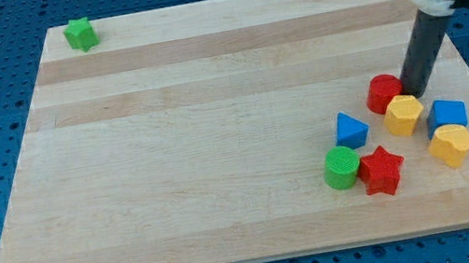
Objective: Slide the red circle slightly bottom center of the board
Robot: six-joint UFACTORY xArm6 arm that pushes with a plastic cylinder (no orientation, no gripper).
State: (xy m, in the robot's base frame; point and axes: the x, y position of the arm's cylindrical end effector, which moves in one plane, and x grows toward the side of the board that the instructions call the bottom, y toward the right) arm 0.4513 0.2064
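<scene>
Tip beside the red circle
My tip [416,90] touches the red circle [384,92] on its right; no claw shows; yellow hexagon [404,114] just below.

A green star [80,33] sits far off toward the view's top left. A yellow hexagon [404,114], blue cube [447,114], yellow heart [450,144], blue triangle [350,129], green cylinder [342,167] and red star [381,170] cluster on the surface [201,156].

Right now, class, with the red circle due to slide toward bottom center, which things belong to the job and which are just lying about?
Job:
red circle
my tip, touching its right side
board

Lying about:
yellow hexagon
blue triangle
blue cube
yellow heart
green circle
red star
green star
</scene>
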